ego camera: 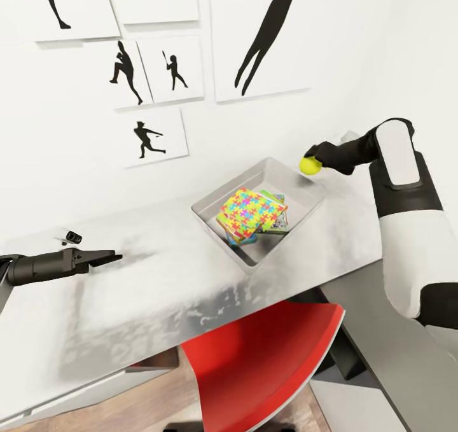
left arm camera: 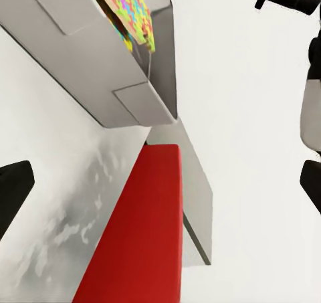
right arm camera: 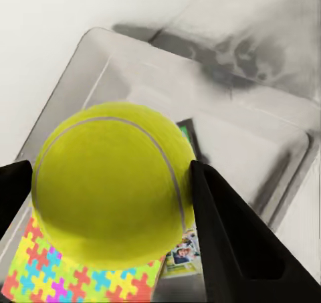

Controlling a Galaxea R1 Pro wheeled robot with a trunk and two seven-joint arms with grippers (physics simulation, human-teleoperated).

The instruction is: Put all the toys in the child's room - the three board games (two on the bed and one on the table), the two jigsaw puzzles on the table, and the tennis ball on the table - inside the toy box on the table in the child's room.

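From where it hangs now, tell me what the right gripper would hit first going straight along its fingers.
The right gripper, shut on the tennis ball, points into the toy box; it would probably meet the jigsaw puzzle atop the stack first, though depth is unclear.

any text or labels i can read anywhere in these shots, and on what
No text can be read in any view.
Game box under the jigsaw puzzle in the toy box: printed picture, any lettering too small and blurred.
Tennis ball in the right gripper: only its seam, no brand visible.
Wall pictures: black silhouettes, no words.
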